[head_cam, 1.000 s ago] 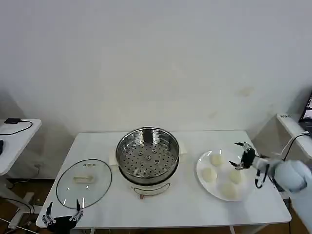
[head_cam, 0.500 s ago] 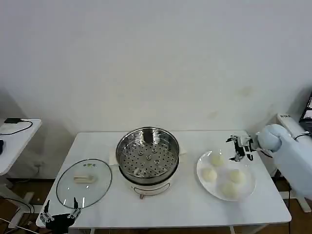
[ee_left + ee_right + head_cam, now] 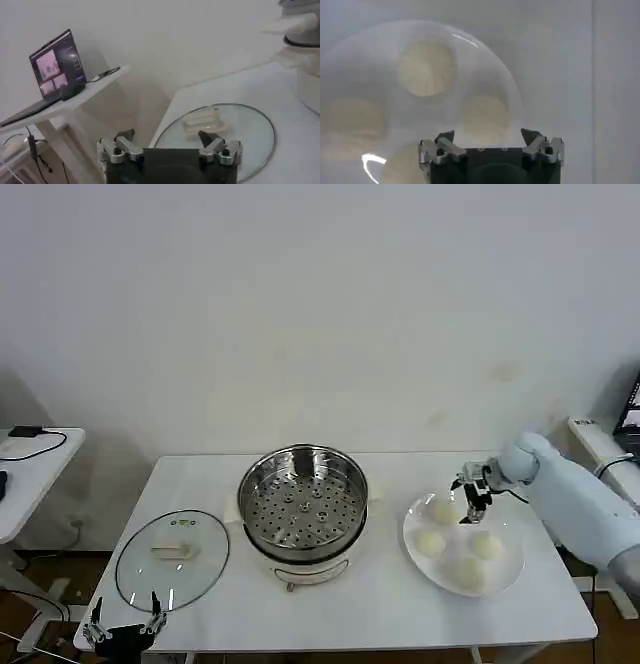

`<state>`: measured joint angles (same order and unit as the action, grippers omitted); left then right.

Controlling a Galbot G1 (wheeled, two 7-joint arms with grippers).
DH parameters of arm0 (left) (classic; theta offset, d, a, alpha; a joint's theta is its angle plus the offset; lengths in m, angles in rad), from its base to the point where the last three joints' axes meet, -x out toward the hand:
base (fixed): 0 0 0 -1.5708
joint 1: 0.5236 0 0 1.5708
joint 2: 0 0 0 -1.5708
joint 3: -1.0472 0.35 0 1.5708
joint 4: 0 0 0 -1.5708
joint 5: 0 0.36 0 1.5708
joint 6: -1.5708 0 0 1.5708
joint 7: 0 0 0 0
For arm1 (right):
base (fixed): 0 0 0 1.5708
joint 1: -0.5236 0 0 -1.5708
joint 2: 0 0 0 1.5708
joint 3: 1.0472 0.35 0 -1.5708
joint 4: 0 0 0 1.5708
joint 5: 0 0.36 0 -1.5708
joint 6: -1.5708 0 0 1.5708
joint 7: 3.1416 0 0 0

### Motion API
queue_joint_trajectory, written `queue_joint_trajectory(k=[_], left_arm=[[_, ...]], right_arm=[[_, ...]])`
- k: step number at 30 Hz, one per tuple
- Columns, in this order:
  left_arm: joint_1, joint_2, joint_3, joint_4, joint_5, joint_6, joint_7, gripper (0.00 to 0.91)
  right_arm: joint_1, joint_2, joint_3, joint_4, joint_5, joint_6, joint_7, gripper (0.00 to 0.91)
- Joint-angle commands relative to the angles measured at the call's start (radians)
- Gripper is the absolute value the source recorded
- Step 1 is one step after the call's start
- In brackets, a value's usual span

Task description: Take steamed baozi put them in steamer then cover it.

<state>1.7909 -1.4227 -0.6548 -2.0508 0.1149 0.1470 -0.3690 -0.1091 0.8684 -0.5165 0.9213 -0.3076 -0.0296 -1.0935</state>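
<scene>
The steamer, a shiny steel pot with a perforated tray, stands mid-table with nothing in it. Several pale steamed baozi lie on a white plate to its right. My right gripper hovers open over the plate's far edge, just right of the far bun. In the right wrist view the open gripper hangs above a bun on the plate. My left gripper waits open at the table's front left corner. The left wrist view has it near the glass lid.
The glass lid with its white handle lies flat left of the steamer. A side table stands off to the left, and the left wrist view shows a laptop on it. Bare tabletop lies in front of the steamer.
My right gripper has come down lower over the plate's far side, near the far bun. The left gripper has hardly moved.
</scene>
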Motion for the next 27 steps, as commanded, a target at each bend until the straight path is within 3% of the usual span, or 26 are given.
queue_joint_trajectory(k=[1, 4, 16, 27], left_arm=[[0.000, 0.001, -0.001, -0.002, 0.001, 0.000, -0.001, 0.907], [0.004, -0.002, -0.001, -0.006, 0.003, -0.002, -0.002, 0.907], [0.005, -0.010, 0.002, -0.014, 0.005, -0.004, -0.006, 0.907], [0.005, -0.012, 0.007, -0.015, 0.005, -0.005, -0.007, 0.907]], right_arm=[[0.037, 0.035, -0.040, -0.061, -0.001, -0.008, -0.016, 0.907], [0.032, 0.042, -0.041, -0.070, -0.004, -0.009, -0.010, 0.887], [0.027, 0.049, -0.045, -0.072, -0.004, -0.017, 0.000, 0.534], [0.037, 0.025, -0.058, -0.036, 0.017, -0.017, 0.009, 0.544]])
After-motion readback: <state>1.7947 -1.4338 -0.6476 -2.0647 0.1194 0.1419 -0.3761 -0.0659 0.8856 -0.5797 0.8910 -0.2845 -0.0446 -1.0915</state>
